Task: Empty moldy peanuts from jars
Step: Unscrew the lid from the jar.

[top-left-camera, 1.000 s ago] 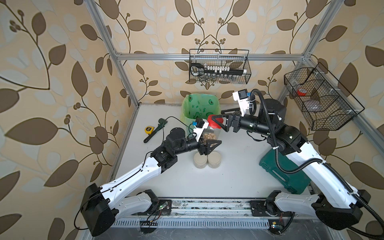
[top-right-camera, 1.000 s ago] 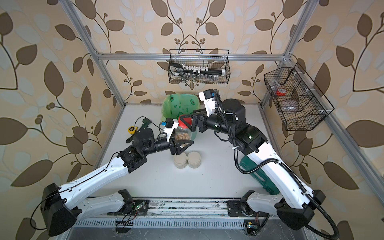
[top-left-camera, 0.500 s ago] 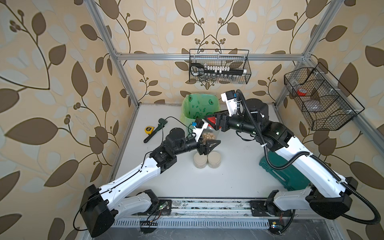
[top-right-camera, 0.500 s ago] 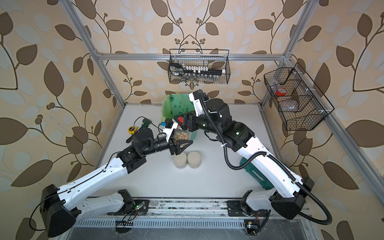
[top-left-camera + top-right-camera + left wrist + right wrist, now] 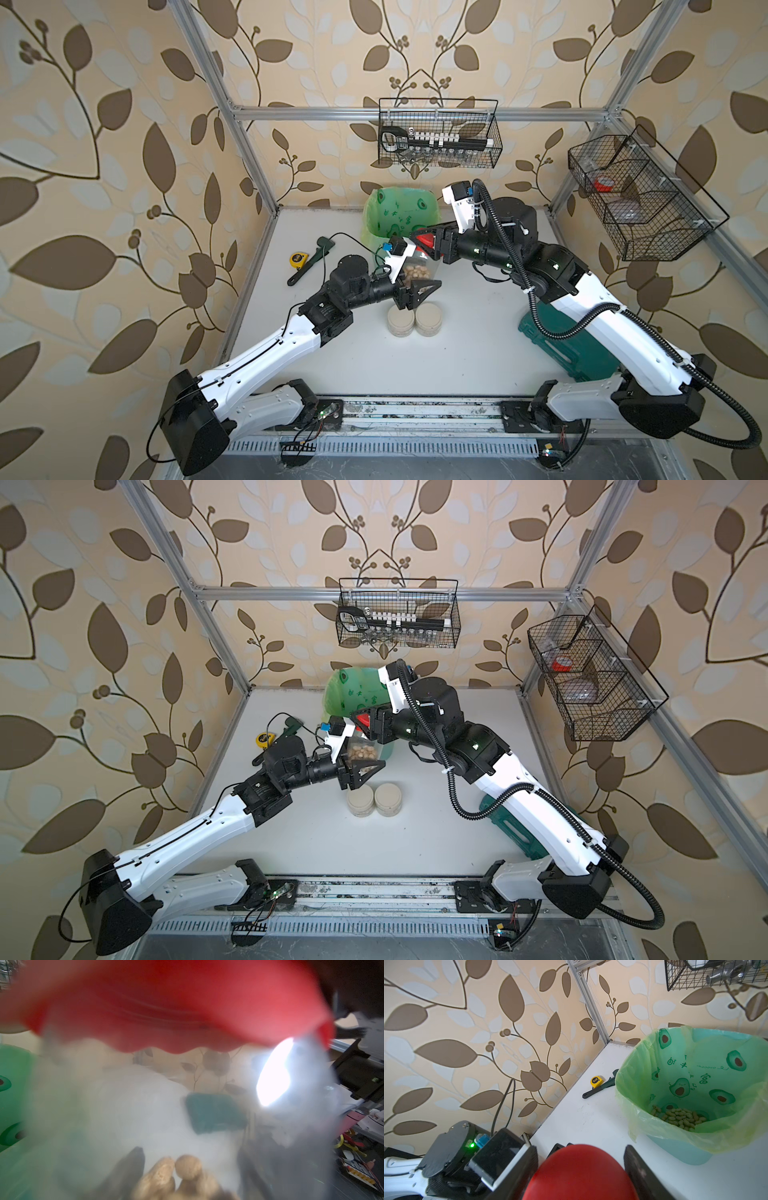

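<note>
Pale tabletop: left gripper grasps the tall jar, right gripper clamps its red lid (a weak hold could let it spin, spilling peanuts).

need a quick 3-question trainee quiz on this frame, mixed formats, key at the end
1. True or false: the mint-green bin with a green liner already holds pale tan peanuts.
2. The left end effector holds: A) a yellow tape measure; B) the tall clear glass jar with a red screw lid; C) a dark green case.
3. How many short squat glass jars with flat beige lids stand closed on the white table?
Key: 1 true; 2 B; 3 two.
</note>
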Controlling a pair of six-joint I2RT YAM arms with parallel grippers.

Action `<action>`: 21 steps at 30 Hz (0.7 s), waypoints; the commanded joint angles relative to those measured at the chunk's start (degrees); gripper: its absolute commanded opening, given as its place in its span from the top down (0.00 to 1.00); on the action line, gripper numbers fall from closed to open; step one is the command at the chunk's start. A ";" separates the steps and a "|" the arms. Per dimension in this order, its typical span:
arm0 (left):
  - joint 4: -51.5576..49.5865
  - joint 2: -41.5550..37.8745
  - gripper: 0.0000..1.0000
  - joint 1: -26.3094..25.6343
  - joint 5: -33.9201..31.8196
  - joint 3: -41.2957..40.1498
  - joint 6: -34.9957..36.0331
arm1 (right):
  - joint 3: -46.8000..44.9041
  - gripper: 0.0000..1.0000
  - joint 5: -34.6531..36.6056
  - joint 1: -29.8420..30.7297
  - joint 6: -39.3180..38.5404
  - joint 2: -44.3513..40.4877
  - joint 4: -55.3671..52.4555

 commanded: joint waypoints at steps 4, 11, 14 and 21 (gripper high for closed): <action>5.27 1.26 0.54 1.22 11.66 2.38 -4.98 | 0.83 0.74 -17.89 -5.01 -0.98 -2.04 2.53; 10.09 3.17 0.54 2.62 19.46 2.85 -9.47 | -0.23 0.78 -35.74 -9.49 0.42 -2.68 6.46; 10.71 4.10 0.54 2.63 22.07 3.53 -10.27 | -0.23 0.79 -43.22 -10.37 -0.57 -1.84 7.69; 12.23 5.23 0.54 2.68 26.82 3.64 -12.04 | -5.19 0.80 -56.61 -13.19 0.97 -2.45 18.80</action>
